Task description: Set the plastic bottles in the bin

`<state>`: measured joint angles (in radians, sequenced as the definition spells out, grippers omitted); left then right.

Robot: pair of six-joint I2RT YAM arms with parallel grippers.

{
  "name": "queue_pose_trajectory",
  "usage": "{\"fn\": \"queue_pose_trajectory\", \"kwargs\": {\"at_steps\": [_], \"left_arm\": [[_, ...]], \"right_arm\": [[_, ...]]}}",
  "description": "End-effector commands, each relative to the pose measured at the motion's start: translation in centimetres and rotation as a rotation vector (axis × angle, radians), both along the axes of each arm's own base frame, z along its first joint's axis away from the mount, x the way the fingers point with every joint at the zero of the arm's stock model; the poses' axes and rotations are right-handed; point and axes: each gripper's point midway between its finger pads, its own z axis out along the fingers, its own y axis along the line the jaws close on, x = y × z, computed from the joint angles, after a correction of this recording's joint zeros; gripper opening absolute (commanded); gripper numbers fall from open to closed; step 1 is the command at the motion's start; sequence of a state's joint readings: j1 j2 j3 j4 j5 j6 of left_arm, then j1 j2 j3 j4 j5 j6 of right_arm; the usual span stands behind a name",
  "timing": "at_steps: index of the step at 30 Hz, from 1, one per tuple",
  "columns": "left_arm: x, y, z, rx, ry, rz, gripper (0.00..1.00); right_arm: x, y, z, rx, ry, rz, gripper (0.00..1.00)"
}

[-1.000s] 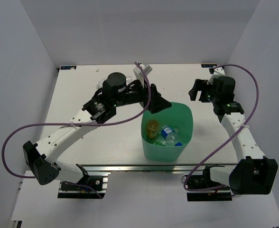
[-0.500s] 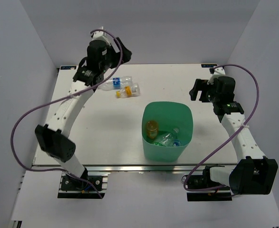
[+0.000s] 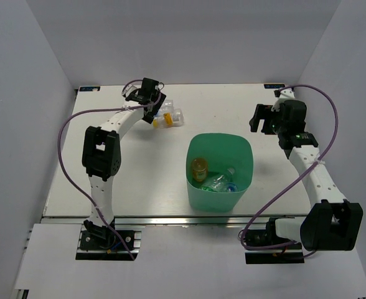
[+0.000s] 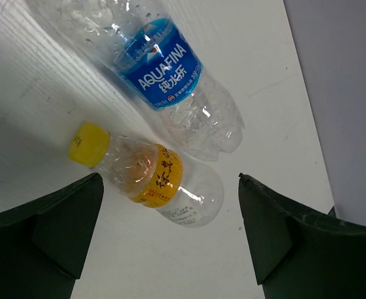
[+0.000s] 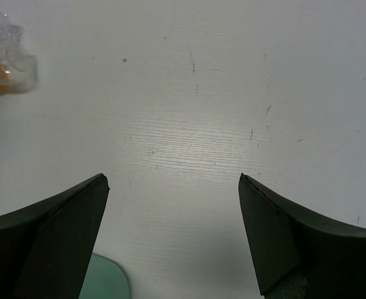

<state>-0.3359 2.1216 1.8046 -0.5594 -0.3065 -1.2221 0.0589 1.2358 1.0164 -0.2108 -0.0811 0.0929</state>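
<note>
You have the mint-green bin [image 3: 221, 200] standing upright toward the near side of the tabletop [image 3: 139, 168]. Inside it you can see an amber bottle [image 3: 200, 167] and a clear bottle with a blue label [image 3: 220, 182] lying at the bottom. Far left, two more lie on their sides just beside each other: a crumpled clear Aquafina bottle [image 4: 164, 75] and a smaller yellow-capped bottle [image 4: 152, 180] with an orange label

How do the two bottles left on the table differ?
The blue-labelled bottle is larger than the yellow-capped bottle. The blue-labelled bottle's band is blue with white lettering; the yellow-capped bottle's is orange-yellow. Both are clear plastic, lying on their sides next to each other on the table.
</note>
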Motion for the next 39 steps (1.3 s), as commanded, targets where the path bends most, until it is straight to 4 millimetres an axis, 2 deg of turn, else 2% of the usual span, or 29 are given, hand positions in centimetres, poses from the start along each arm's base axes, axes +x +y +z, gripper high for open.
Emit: {"fn": "queue_pose_trajectory", "kwargs": {"at_steps": [1, 2, 9, 17, 18, 22, 25, 28, 31, 32, 34, 35, 36, 38, 39], "left_arm": [[0.7, 0.1, 2.4, -0.127, -0.073, 0.168, 0.98], [0.6, 0.2, 1.1, -0.131, -0.047, 0.180, 0.98], [0.3, -1.0, -2.6, -0.206, 0.019, 0.194, 0.98], [0.5, -2.3, -5.1, -0.212, 0.049, 0.181, 0.98], [0.7, -2.3, -5.0, -0.210, 0.052, 0.189, 0.98], [0.7, -3.2, -7.5, -0.226, 0.093, 0.180, 0.96], [0.7, -3.7, -8.3, -0.229, 0.102, 0.170, 0.94], [0.5, -3.7, -9.5, -0.211, 0.128, 0.166, 0.86], [-0.1, -3.2, -9.7, -0.176, 0.137, 0.162, 0.68], [-0.1, -3.1, -8.9, -0.167, 0.122, 0.157, 0.57], [-1.1, -2.2, -9.1, -0.135, 0.129, 0.166, 0.48], [-1.2, -2.1, -8.8, -0.129, 0.118, 0.162, 0.45], [-1.3, -1.9, -7.3, -0.134, 0.092, 0.158, 0.38], [-1.9, -1.6, -6.6, -0.110, 0.082, 0.134, 0.32], [-2.1, -1.6, -4.9, -0.111, 0.057, 0.119, 0.28]], "right_arm": [[0.6, -0.8, 0.7, -0.032, -0.026, -0.027, 0.89], [0.7, -0.9, 0.5, -0.037, -0.022, -0.034, 0.89], [0.9, -1.3, -0.2, -0.051, -0.001, -0.051, 0.89], [1.1, -1.5, -0.8, -0.060, 0.015, -0.057, 0.89], [1.2, -2.1, -0.8, -0.078, 0.014, -0.085, 0.89], [1.2, -2.9, -0.7, -0.103, 0.013, -0.122, 0.89], [1.2, -3.0, -0.8, -0.104, 0.010, -0.127, 0.89], [1.4, -3.0, -0.7, -0.101, 0.004, -0.130, 0.89], [1.5, -3.1, -0.9, -0.102, 0.009, -0.137, 0.89], [1.5, -3.1, -0.9, -0.103, 0.009, -0.140, 0.89], [1.5, -3.2, -0.9, -0.102, 0.011, -0.144, 0.89], [1.5, -3.2, -0.8, -0.101, 0.008, -0.145, 0.89], [1.5, -3.0, -0.7, -0.096, 0.005, -0.140, 0.89], [1.4, -2.9, -0.6, -0.089, 0.002, -0.134, 0.89], [1.4, -2.8, -0.4, -0.086, -0.002, -0.130, 0.89]]}}
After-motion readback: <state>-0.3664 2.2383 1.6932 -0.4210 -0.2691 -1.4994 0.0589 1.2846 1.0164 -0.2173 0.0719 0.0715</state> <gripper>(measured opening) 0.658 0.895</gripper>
